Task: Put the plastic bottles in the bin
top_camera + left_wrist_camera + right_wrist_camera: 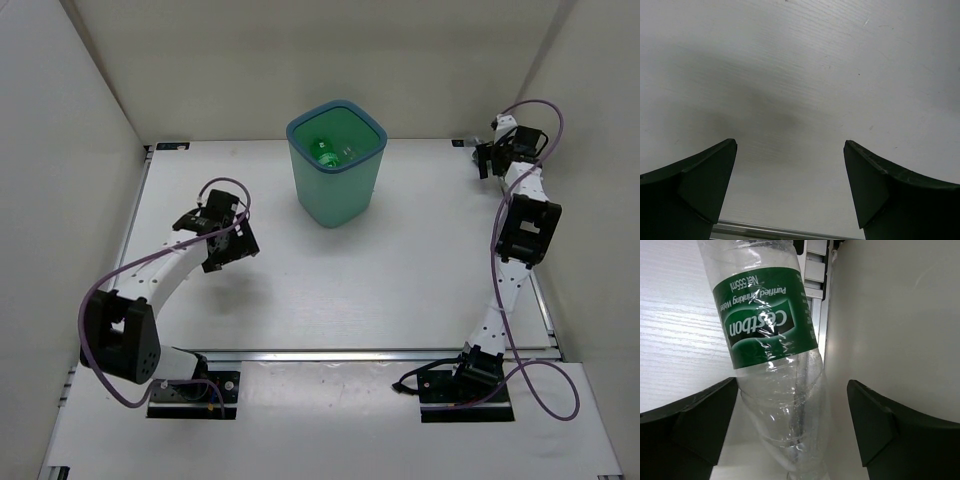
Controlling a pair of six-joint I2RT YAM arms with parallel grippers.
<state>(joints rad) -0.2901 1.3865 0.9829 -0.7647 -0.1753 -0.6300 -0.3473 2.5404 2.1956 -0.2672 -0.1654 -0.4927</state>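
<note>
The teal bin stands at the back middle of the table, with a green bottle and other bottles inside. My right gripper is open at the far right corner, next to the side wall. A clear bottle with a green label lies between its jaws, close to the left finger and apart from the right one. The jaws are not closed on it. My left gripper is open and empty, pointing down over bare table at the left.
White walls enclose the table on the left, back and right. A metal rail runs along the table's right edge beside the bottle. Another rail shows under the left gripper.
</note>
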